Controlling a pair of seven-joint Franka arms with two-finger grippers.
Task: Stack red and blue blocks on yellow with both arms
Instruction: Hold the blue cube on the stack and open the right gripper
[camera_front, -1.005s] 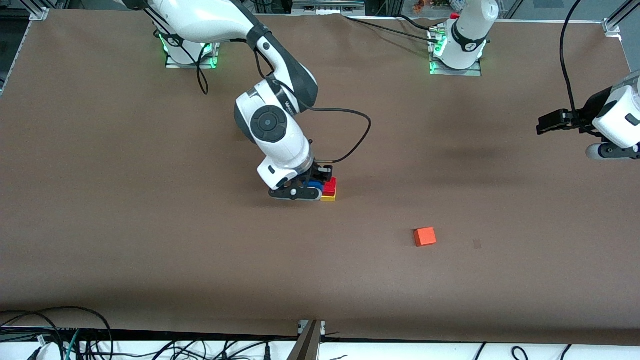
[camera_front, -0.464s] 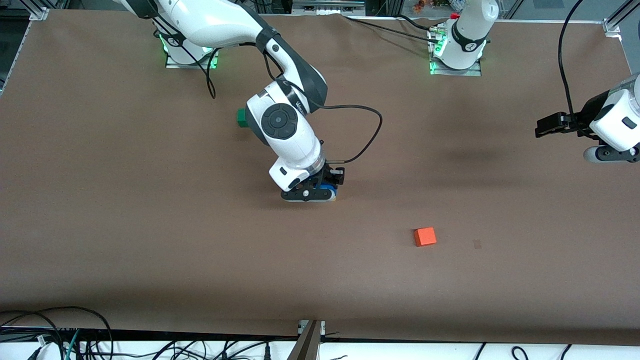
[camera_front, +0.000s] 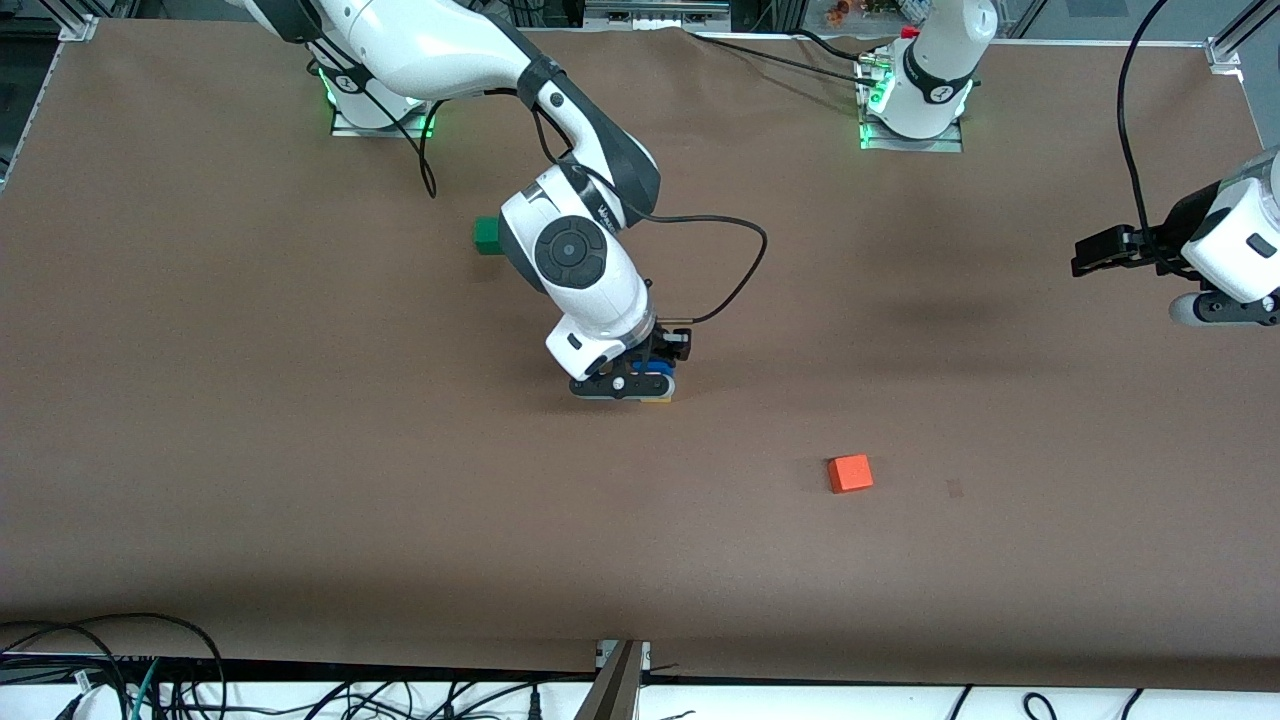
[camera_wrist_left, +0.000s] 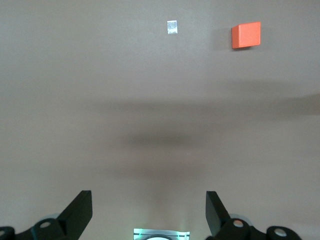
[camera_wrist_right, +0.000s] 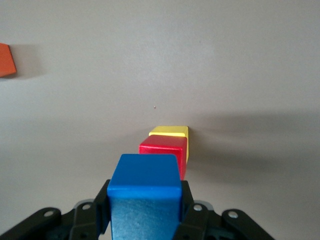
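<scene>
My right gripper (camera_front: 640, 383) is shut on the royal blue block (camera_wrist_right: 145, 192) and holds it over the stack. In the right wrist view the deep red block (camera_wrist_right: 164, 150) sits on the yellow block (camera_wrist_right: 170, 131), just past the blue one. I cannot tell whether blue touches red. In the front view the gripper and the blue block (camera_front: 655, 378) hide the red block, and only a sliver of yellow (camera_front: 658, 400) shows. My left gripper (camera_wrist_left: 147, 215) is open and empty, waiting high over the left arm's end of the table.
An orange-red cube (camera_front: 850, 473) lies nearer the front camera than the stack, toward the left arm's end; it also shows in the left wrist view (camera_wrist_left: 246, 35). A green cube (camera_front: 486, 234) sits beside the right arm's wrist, farther from the camera.
My right gripper has carried the blue block toward the left arm's end, over the red and yellow blocks, now covering red. The green cube has come into view. The left arm barely moved.
</scene>
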